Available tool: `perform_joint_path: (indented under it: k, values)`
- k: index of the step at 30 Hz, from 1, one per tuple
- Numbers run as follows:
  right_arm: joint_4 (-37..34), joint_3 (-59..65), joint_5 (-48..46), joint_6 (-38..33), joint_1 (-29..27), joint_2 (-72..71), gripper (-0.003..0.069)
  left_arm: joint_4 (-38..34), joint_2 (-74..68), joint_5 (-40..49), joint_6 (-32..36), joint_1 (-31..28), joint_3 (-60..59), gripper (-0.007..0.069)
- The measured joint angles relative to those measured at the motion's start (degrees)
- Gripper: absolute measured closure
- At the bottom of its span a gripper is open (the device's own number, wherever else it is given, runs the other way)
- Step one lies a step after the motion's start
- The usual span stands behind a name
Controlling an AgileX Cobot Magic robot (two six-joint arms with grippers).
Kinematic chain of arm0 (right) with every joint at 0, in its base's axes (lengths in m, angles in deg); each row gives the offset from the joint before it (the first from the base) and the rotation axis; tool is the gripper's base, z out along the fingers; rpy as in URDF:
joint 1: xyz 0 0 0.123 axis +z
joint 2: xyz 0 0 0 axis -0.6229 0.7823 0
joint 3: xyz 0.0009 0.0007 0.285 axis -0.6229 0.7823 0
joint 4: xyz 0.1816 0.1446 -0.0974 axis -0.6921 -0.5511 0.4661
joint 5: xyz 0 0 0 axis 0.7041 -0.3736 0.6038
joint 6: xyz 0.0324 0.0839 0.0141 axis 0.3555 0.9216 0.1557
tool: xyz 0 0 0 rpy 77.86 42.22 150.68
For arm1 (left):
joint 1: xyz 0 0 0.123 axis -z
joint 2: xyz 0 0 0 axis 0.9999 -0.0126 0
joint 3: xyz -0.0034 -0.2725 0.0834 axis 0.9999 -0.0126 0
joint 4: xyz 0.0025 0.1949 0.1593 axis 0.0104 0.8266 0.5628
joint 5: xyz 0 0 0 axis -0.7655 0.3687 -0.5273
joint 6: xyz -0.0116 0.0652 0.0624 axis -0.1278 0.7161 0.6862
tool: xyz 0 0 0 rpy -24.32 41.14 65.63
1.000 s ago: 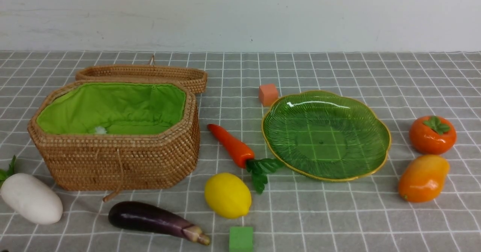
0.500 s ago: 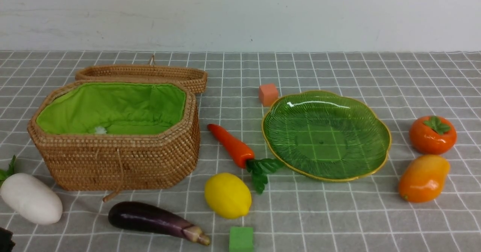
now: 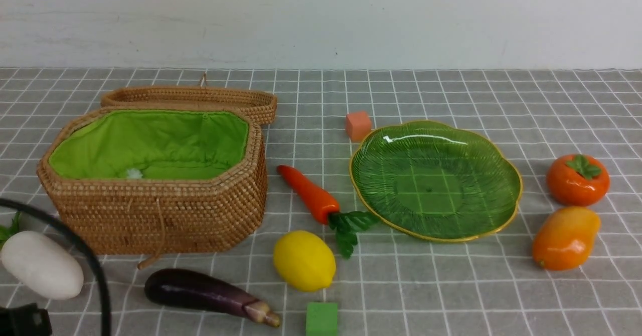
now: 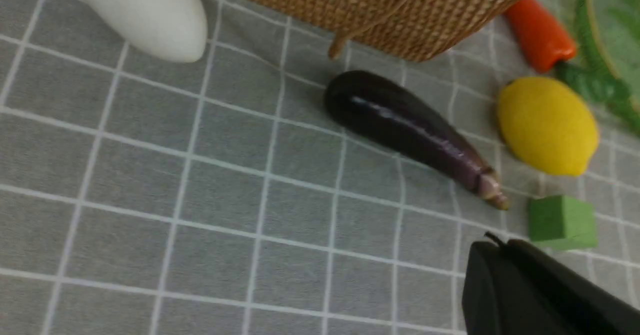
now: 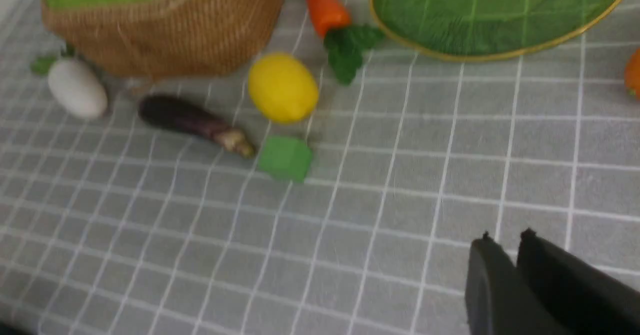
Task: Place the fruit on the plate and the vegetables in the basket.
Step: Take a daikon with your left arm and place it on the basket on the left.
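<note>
Left end effector (image 4: 500,240) noted pressed together and right end effector (image 5: 506,235) nearly so, nothing pinched.
Lemon (image 3: 304,260), mango (image 3: 565,237), persimmon (image 3: 578,179) found on bench (image 3: 451,286) outside plate (image 3: 435,180); carrot (image 3: 308,194), eggplant (image 3: 200,292), radish (image 3: 42,265) outside basket (image 3: 160,215).

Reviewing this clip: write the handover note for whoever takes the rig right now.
Left gripper: fingers shut, empty, over the grey checked tablecloth.
Right gripper: fingers nearly together, empty, over bare cloth.
Fruit: yellow lemon, orange-yellow mango and round orange persimmon all lie on the cloth; the green glass plate holds nothing.
Vegetables: orange carrot, dark purple eggplant and white radish lie outside the open wicker basket.
Done: nothing placed.
Left: all six moves.
</note>
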Motion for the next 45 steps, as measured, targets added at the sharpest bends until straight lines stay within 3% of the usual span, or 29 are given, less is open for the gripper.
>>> perform_joint_path:
  k: [4, 8, 11, 16, 20, 22, 25, 29, 35, 40, 45]
  values:
    - [0.0, -6.6, -3.8, -5.5, 1.1, 5.0, 0.0583, 4.3, -11.3, -4.3, -0.7, 0.0, 1.9, 0.0638]
    - [-1.4, -7.4, -3.7, -8.1, 3.8, 5.4, 0.0583, 9.6, -21.3, -7.8, -6.5, -1.0, 3.3, 0.0638]
    - [-1.6, -7.4, -3.8, -8.9, 4.8, 5.4, 0.0582, 9.7, -27.7, -8.7, -8.5, -6.0, 4.5, 0.0638]
    - [-1.1, -7.4, -3.8, -9.0, 4.9, 5.4, 0.0582, 0.5, -32.4, -12.1, -2.2, -15.9, 5.1, 0.0638]
    - [-1.1, -7.4, -3.8, -9.0, 6.2, 5.4, 0.0581, -9.5, -36.3, -14.6, 7.8, -20.4, 5.3, 0.0625]
    - [-1.1, -7.4, -3.8, -9.1, 6.7, 5.4, 0.058, -11.0, -37.5, -15.2, 10.7, -20.8, 5.4, 0.0601]
    - [-1.1, -7.4, -3.8, -10.4, 7.6, 5.4, 0.0576, -13.7, -41.1, -17.5, 14.0, -20.9, 5.4, 0.0508]
    - [-1.2, -7.4, -3.3, -11.6, 7.9, 5.4, 0.0575, -17.0, -45.9, -23.8, 15.0, -21.1, 5.4, 0.0245]
    - [-1.4, -7.4, -2.3, -11.7, 8.1, 5.4, 0.0572, -21.9, -50.1, -31.3, 15.7, -21.1, 5.5, 0.0011]
    - [-1.5, -7.4, 0.4, -11.7, 8.1, 5.4, 0.0572, -24.1, -54.1, -34.3, 17.4, -20.7, 5.6, -0.0024]
    - [-2.0, -7.4, 1.3, -11.7, 8.1, 5.4, 0.0571, -24.5, -55.7, -36.5, 20.6, -20.0, 5.6, 0.002]
